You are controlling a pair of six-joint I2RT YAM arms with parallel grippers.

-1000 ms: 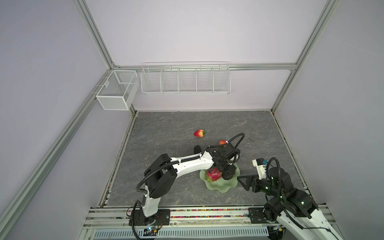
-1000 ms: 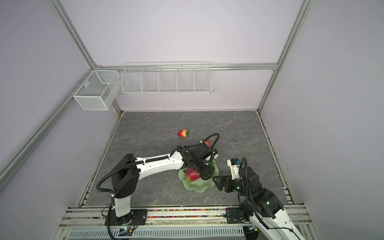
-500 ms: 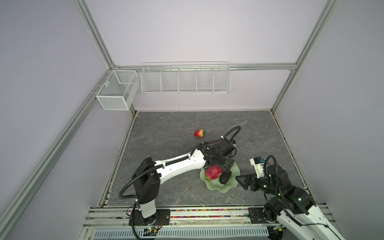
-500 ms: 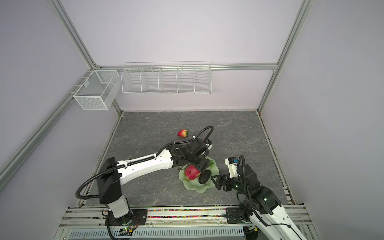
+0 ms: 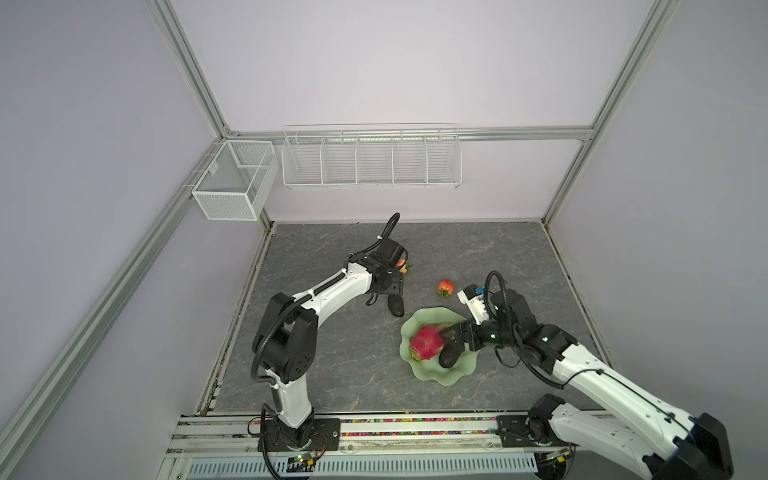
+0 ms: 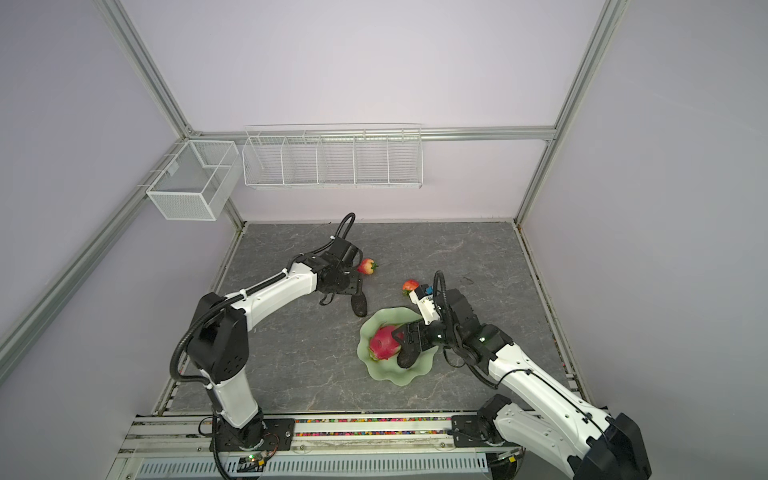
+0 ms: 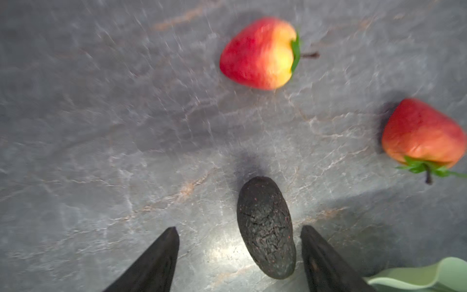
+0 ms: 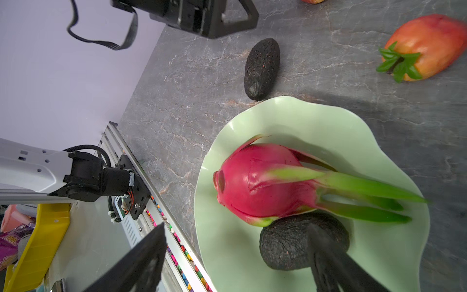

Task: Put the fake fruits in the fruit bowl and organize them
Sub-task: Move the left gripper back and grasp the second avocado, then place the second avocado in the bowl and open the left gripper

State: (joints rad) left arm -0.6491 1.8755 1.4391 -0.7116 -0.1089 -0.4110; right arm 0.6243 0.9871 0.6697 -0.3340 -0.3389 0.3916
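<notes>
We hold the left gripper (image 7: 238, 228) spread wide by the avocado (image 7: 265, 227) outside the fruit bowl (image 7: 429, 275), and the right gripper (image 8: 237, 226) spread wide by the dragon fruit (image 8: 262, 187).

There is one green bowl (image 5: 440, 380) and one pink dragon fruit (image 5: 426, 343). There are two dark avocados (image 5: 396, 306) (image 5: 451, 357), two red strawberries (image 6: 366, 266) (image 6: 410, 285), two white wire baskets (image 5: 232, 180) (image 5: 370, 160) and two robot arms (image 5: 332, 291) (image 5: 602, 386).

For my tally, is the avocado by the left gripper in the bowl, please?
Out: the avocado lies on the table, outside the bowl.
</notes>
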